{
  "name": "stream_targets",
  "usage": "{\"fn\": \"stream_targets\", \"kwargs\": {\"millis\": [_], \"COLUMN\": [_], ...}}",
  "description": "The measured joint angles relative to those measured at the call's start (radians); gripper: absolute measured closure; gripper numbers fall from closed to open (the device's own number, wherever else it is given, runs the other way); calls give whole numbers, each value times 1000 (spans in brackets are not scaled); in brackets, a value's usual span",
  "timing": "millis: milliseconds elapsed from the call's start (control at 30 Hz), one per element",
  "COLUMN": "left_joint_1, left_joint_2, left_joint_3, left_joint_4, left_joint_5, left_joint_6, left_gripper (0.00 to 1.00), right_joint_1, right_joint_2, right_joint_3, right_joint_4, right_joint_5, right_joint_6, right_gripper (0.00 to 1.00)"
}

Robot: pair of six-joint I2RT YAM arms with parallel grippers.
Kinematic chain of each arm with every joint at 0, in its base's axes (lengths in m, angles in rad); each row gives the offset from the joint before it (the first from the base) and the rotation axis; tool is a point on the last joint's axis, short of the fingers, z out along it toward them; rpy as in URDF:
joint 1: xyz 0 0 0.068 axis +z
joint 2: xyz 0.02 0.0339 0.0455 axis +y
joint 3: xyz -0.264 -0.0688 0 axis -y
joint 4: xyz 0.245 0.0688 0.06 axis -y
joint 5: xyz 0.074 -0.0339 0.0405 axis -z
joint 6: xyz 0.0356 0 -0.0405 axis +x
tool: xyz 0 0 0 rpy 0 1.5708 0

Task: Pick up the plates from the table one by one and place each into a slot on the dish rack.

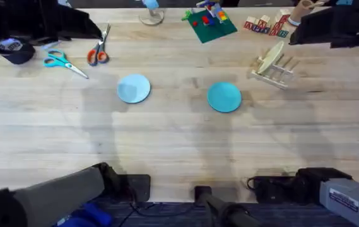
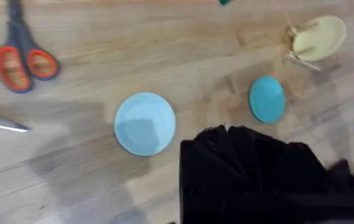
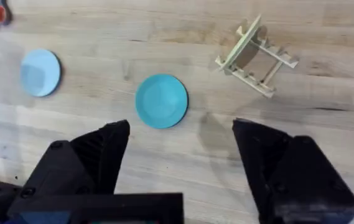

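Two plates lie flat on the table (image 1: 166, 145): a pale sky-blue plate (image 1: 133, 88) left of centre and a darker teal plate (image 1: 224, 97) right of centre. The dish rack (image 1: 274, 68) stands at the back right with a cream plate leaning in its pegs. My left gripper (image 2: 226, 130) hovers over the table's back left, shut and empty, with the pale plate (image 2: 144, 123) nearer the front. My right gripper (image 3: 181, 124) is open and empty, high beside the rack and well away from the teal plate (image 3: 161, 101).
Orange-handled scissors (image 1: 98, 53) and blue-handled scissors (image 1: 62, 62) lie at the back left. A green base with bricks (image 1: 209, 24), lettered blocks (image 1: 264, 25) and a pale blue stemmed object (image 1: 152, 12) line the far edge. Both arms (image 1: 72, 192) (image 1: 321, 186) reach to the back.
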Motion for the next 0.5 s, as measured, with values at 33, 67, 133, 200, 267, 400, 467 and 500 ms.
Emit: {"fn": "stream_targets", "kwargs": {"millis": [33,67,133,200,267,400,467,500], "left_joint_1": [0,0,0,0,2,24,42,49], "left_joint_2": [10,22,42,62,83,125,149,160], "left_joint_3": [0,0,0,0,0,0,0,0], "left_joint_4": [-18,-35,-50,-51,-52,-51,-51,-52], "left_joint_5": [17,35,56,68,73,80,82,83], "left_joint_6": [22,45,77,100,124,167,183,189], "left_gripper": [959,959,959,959,959,959,959,959], "right_joint_1": [0,0,0,0,0,0,0,0], "right_joint_2": [0,0,0,0,0,0,0,0], "right_joint_3": [0,0,0,0,0,0,0,0], "right_joint_4": [0,0,0,0,0,0,0,0], "right_joint_5": [0,0,0,0,0,0,0,0], "right_joint_6": [0,0,0,0,0,0,0,0], "right_gripper": [5,5,5,5,7,6,6,6]}}
